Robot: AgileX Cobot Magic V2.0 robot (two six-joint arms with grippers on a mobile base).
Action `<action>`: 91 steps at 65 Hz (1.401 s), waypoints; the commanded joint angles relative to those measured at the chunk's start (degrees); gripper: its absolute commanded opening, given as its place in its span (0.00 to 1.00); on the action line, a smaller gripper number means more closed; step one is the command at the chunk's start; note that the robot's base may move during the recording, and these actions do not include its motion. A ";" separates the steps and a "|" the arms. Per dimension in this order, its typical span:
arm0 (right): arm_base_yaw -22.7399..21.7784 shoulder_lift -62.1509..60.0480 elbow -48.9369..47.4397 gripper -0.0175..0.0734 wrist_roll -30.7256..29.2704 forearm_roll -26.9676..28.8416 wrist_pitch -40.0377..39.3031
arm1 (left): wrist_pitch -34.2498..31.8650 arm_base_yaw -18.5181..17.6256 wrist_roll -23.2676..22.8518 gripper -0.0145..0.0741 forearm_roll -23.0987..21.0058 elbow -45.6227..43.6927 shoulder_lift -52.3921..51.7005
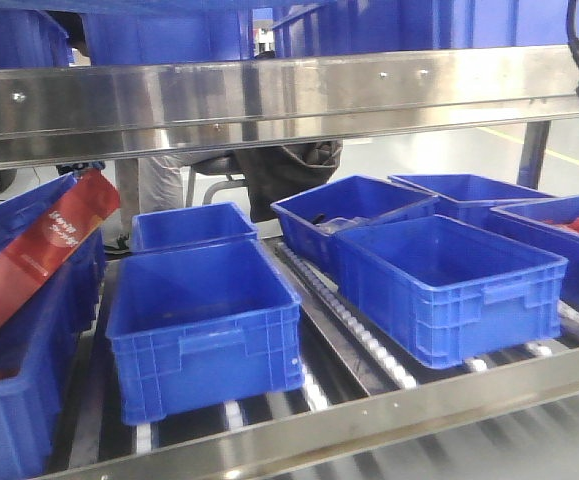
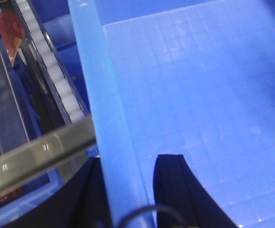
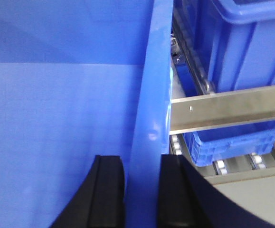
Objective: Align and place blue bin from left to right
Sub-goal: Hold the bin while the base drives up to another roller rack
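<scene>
The blue bin (image 2: pixel 199 95) fills both wrist views, and its pale gridded floor shows from above. My left gripper (image 2: pixel 132 159) straddles the bin's left wall, one black finger outside and one inside, shut on the rim. The right gripper (image 3: pixel 142 159) clamps the right wall of the same blue bin (image 3: pixel 66 118), both fingers pressed against it. Neither gripper shows in the front view. There, only blue bin walls (image 1: pixel 159 35) appear above the top steel rail, and I cannot tell which is the held one.
A steel rail (image 1: pixel 269 100) crosses the rack. Below it several blue bins stand on roller tracks, one front left (image 1: pixel 204 320) and one front right (image 1: pixel 449 285). A red packet (image 1: pixel 39 250) leans in a left bin. A lower bin (image 3: pixel 237 142) lies beneath the right gripper.
</scene>
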 commanded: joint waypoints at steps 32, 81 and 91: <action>-0.14 -1.49 -1.03 0.12 -1.48 -1.04 -8.08 | -4.02 -0.57 1.22 0.04 -0.44 -0.99 -1.10; -0.14 -1.49 -1.03 0.12 -1.48 -1.04 -8.08 | -4.02 -0.57 1.22 0.04 -0.44 -0.99 -1.10; -0.14 -1.49 -1.03 0.12 -1.48 -1.04 -8.08 | -4.02 -0.57 1.22 0.04 -0.44 -0.99 -1.10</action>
